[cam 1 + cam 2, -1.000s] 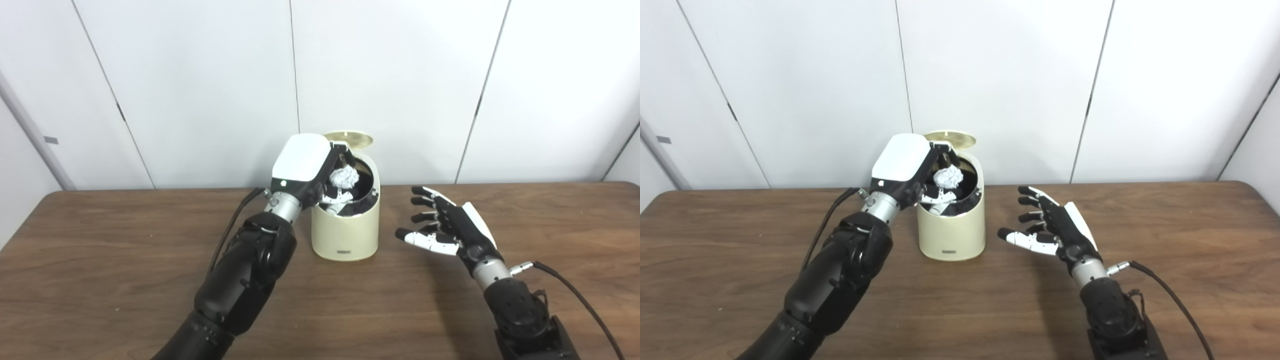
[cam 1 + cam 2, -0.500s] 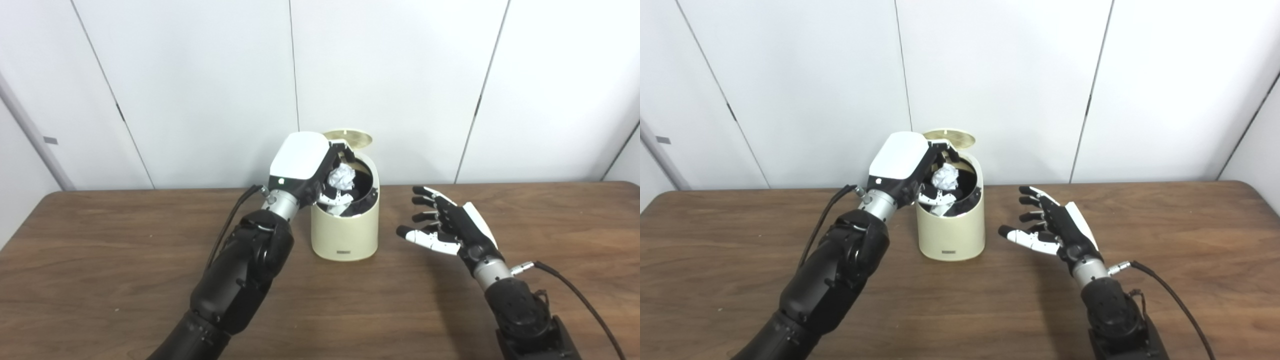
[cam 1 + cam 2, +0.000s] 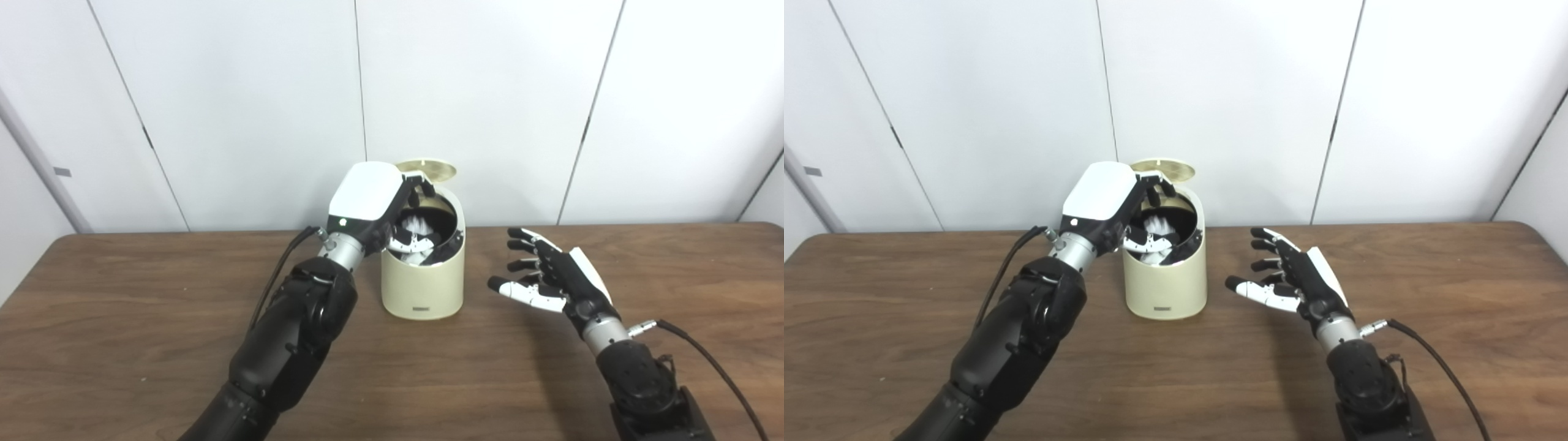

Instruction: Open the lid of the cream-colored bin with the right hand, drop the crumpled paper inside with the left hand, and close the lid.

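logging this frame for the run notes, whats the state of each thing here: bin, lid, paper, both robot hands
cream-colored bin: upright on the table, open.
lid: up, tilted back behind the opening.
crumpled paper: blurred white inside the bin's mouth; grip cannot be told.
left robot hand: over the opening, fingers reaching in.
right robot hand: open, empty, to the right of the bin, apart from it.

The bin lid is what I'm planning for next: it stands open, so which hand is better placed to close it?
Right. The right hand is open and holds nothing beside the bin, apart from it. The left hand is over the bin's mouth, under the raised lid, and would likely need to clear out first.
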